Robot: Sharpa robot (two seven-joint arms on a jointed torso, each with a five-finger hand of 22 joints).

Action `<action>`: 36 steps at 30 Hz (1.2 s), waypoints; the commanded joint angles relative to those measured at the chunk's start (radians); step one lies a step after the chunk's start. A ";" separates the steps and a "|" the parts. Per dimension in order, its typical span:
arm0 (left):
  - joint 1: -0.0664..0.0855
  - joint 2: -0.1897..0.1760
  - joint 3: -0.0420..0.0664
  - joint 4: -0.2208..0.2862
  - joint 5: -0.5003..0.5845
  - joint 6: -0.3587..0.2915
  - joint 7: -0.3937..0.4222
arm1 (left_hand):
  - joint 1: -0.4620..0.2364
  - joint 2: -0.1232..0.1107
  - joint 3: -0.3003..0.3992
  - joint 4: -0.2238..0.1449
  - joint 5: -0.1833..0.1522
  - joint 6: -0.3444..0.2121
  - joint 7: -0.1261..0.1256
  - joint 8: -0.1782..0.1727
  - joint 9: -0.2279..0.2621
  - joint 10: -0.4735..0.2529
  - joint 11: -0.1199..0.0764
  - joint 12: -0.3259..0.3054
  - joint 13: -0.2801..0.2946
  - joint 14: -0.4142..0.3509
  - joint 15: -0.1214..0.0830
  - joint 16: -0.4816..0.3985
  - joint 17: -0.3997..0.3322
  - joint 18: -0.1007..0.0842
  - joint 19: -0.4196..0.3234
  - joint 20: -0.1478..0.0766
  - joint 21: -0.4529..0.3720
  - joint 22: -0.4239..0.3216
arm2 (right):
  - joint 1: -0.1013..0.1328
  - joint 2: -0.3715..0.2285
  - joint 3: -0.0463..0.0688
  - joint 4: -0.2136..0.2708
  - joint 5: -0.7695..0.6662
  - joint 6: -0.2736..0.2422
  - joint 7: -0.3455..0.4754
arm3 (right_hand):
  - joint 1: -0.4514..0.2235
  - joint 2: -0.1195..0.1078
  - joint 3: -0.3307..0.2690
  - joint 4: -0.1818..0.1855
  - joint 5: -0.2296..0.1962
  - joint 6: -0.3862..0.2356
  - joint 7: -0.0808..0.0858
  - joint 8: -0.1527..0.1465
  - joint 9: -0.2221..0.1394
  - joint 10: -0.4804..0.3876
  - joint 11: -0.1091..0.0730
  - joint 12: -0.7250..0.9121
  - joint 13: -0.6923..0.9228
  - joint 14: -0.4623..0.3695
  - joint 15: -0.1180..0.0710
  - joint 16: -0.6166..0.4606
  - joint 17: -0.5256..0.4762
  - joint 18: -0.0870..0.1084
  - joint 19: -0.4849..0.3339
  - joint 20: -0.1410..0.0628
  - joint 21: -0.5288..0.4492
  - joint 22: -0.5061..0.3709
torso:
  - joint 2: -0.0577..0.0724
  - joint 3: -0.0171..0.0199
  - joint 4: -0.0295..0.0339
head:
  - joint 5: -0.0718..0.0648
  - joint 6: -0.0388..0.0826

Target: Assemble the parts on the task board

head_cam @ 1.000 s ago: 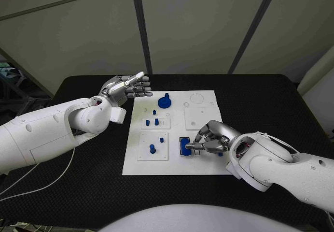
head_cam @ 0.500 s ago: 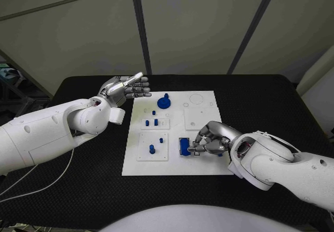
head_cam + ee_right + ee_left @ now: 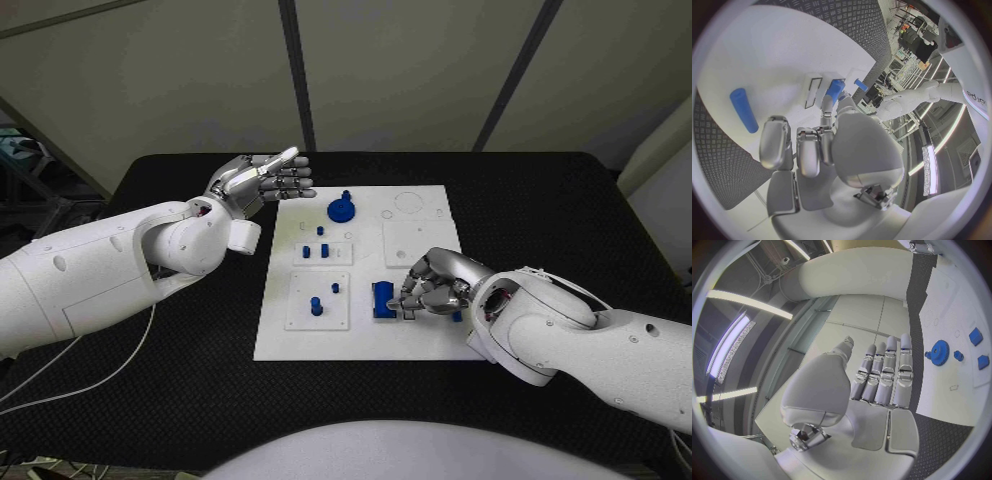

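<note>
Head view: right robot hand is closed, fingers at the blue block.

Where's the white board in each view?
Head view: white board mid-table, right robot hand over its near right part.
Left wrist view: board past the left robot hand fingers, carrying the blue gear.
Right wrist view: board beneath the right robot hand fingers.
Shared landmark: black table around the board.

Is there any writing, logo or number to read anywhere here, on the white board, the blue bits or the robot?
No readable text on the task board, its blue parts, or either hand.
A few dark letters on a white arm at the rim of the right wrist view: too small and cut off to read.
</note>
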 commanded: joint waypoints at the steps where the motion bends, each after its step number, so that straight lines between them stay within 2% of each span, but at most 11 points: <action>1: 0.001 0.001 0.001 0.000 0.001 0.016 0.004 | 0.001 0.008 -0.001 -0.007 0.000 0.006 0.003 0.001 -0.002 0.005 0.001 -0.005 -0.001 0.006 0.000 -0.004 -0.002 0.015 0.009 0.001 -0.005 -0.001 | 0.001 0.000 0.000 0.002 -0.012 0.006 -0.009 | 0.003 0.010 0.003 -0.006 0.005 -0.001 -0.009 0.004 0.001 0.056 -0.010 0.006 0.178 0.106 -0.004 0.003 0.263 -0.010 0.002 -0.006 0.004 0.002 | 0.000 0.0005 0.0000 | -0.001 -0.002; 6: 0.001 0.000 0.001 0.000 0.001 0.016 0.003 | 0.001 0.008 -0.001 -0.007 0.000 0.006 0.003 0.001 -0.002 0.005 0.001 -0.005 -0.001 0.006 0.000 -0.004 -0.002 0.015 0.009 0.001 -0.005 -0.001 | 0.001 -0.002 0.000 0.005 -0.013 0.008 0.000 | 0.013 0.005 0.000 -0.014 -0.001 -0.002 -0.010 0.004 0.002 0.056 -0.010 0.004 0.177 0.106 -0.005 0.003 0.263 -0.010 0.002 -0.007 0.003 0.001 | -0.002 0.0007 -0.0005 | -0.002 -0.003; 9: 0.001 0.000 0.001 0.000 0.001 0.017 0.002 | 0.001 0.008 -0.001 -0.007 0.000 0.005 0.003 0.000 -0.002 0.005 0.001 -0.006 -0.001 0.008 0.000 -0.009 -0.002 0.015 0.009 0.002 -0.005 -0.004 | 0.001 -0.014 0.000 0.011 -0.012 -0.021 0.012 | 0.016 0.005 -0.003 -0.016 -0.004 -0.011 -0.006 -0.002 0.000 0.046 -0.008 -0.015 0.161 0.106 -0.004 0.003 0.263 -0.009 -0.001 -0.007 0.000 -0.004 | -0.002 0.0006 0.0002 | -0.004 0.000; 12: 0.001 -0.001 0.000 0.000 0.001 0.017 0.003 | 0.001 0.008 -0.001 -0.007 0.000 0.005 0.003 0.000 -0.002 0.005 0.001 -0.006 -0.001 0.008 0.000 -0.009 -0.002 0.015 0.009 0.002 -0.005 -0.004 | 0.001 -0.037 0.000 0.023 -0.002 -0.062 0.040 | 0.024 0.009 -0.007 -0.018 0.011 -0.042 0.009 -0.027 -0.011 0.032 0.002 -0.042 0.142 0.105 0.003 0.001 0.259 -0.007 -0.009 -0.004 -0.009 -0.017 | -0.003 0.0011 -0.0022 | -0.004 0.001; 14: 0.001 -0.001 0.000 0.000 0.001 0.017 0.003 | 0.001 0.008 -0.001 -0.007 0.000 0.005 0.003 0.000 -0.002 0.005 0.001 -0.006 -0.001 0.008 0.000 -0.009 -0.002 0.015 0.009 0.002 -0.005 -0.004 | 0.001 -0.066 0.000 0.037 0.005 -0.089 0.062 | 0.027 0.013 -0.009 -0.017 0.022 -0.071 0.023 -0.055 -0.025 0.028 0.014 -0.049 0.137 0.104 0.011 -0.001 0.255 -0.006 -0.013 0.002 -0.014 -0.022 | -0.003 0.0014 -0.0028 | -0.006 0.002; 16: 0.001 -0.002 0.000 0.000 0.001 0.017 0.003 | 0.001 0.008 -0.001 -0.007 0.000 0.005 0.003 0.000 -0.002 0.005 0.001 -0.006 -0.001 0.008 0.000 -0.009 -0.002 0.015 0.009 0.002 -0.005 -0.004 | 0.001 -0.101 0.001 0.052 0.006 -0.103 0.076 | 0.030 0.017 -0.013 -0.015 0.029 -0.090 0.039 -0.087 -0.041 0.026 0.027 -0.052 0.136 0.103 0.023 -0.002 0.252 -0.006 -0.015 0.010 -0.016 -0.024 | -0.002 0.0010 -0.0035 | -0.011 0.006; 19: 0.000 -0.003 0.000 -0.001 0.001 0.017 0.003 | 0.001 0.008 -0.001 -0.007 0.000 0.005 0.003 0.000 -0.002 0.005 0.001 -0.006 -0.001 0.008 0.000 -0.009 -0.002 0.015 0.009 0.002 -0.005 -0.004 | 0.002 -0.162 0.001 0.071 -0.013 -0.107 0.080 | 0.036 0.026 -0.018 -0.013 0.037 -0.084 0.049 -0.123 -0.062 0.025 0.037 -0.056 0.134 0.103 0.033 -0.002 0.253 -0.006 -0.015 0.022 -0.016 -0.024 | -0.004 -0.0002 -0.0052 | -0.017 0.008; 23: 0.000 -0.003 0.000 0.000 0.001 0.016 0.003 | 0.001 0.008 -0.001 -0.007 0.000 0.005 0.003 0.000 -0.002 0.005 0.001 -0.006 -0.001 0.008 0.000 -0.009 -0.002 0.015 0.009 0.002 -0.005 -0.004 | 0.002 -0.228 0.001 0.087 -0.059 -0.098 0.060 | 0.027 0.029 -0.029 -0.001 0.046 -0.069 0.051 -0.146 -0.078 0.026 0.040 -0.057 0.135 0.104 0.036 -0.001 0.255 -0.006 -0.013 0.028 -0.014 -0.019 | -0.005 -0.0007 -0.0095 | -0.025 0.012; 27: 0.000 -0.003 0.000 -0.001 0.001 0.015 0.003 | 0.001 0.008 -0.001 -0.007 0.000 0.005 0.003 0.000 -0.002 0.005 0.001 -0.006 -0.001 0.008 0.000 -0.009 -0.002 0.015 0.009 0.002 -0.005 -0.004 | 0.001 -0.260 0.001 0.095 -0.100 -0.094 0.036 | 0.018 0.027 -0.041 0.009 0.047 -0.049 0.049 -0.156 -0.085 0.028 0.038 -0.054 0.138 0.105 0.036 0.001 0.259 -0.007 -0.009 0.029 -0.010 -0.013 | -0.005 0.0002 -0.0121 | -0.035 0.014; 32: 0.000 -0.002 0.000 -0.001 0.001 0.016 0.003 | 0.001 0.008 -0.001 -0.007 0.000 0.005 0.003 0.000 -0.002 0.005 0.001 -0.006 -0.001 0.008 0.000 -0.009 -0.002 0.015 0.009 0.002 -0.005 -0.004 | 0.000 -0.270 0.001 0.093 -0.136 -0.083 -0.005 | 0.014 0.028 -0.047 0.015 0.054 -0.036 0.046 -0.160 -0.088 0.028 0.036 -0.056 0.138 0.105 0.034 0.001 0.259 -0.007 -0.008 0.029 -0.008 -0.011 | -0.003 0.0020 -0.0177 | -0.038 0.013; 36: -0.001 0.000 0.000 -0.001 0.001 0.017 0.003 | 0.000 0.008 -0.001 -0.007 0.000 0.005 0.003 0.000 -0.002 0.005 0.001 -0.006 -0.001 0.008 0.000 -0.011 -0.002 0.015 0.009 0.002 -0.005 -0.005 | 0.000 -0.266 0.000 0.083 -0.152 -0.065 -0.034 | -0.007 0.028 -0.062 0.037 0.058 -0.021 0.044 -0.166 -0.093 0.028 0.035 -0.056 0.138 0.104 0.033 -0.001 0.256 -0.006 -0.009 0.028 -0.010 -0.012 | -0.004 0.0007 -0.0153 | -0.042 0.012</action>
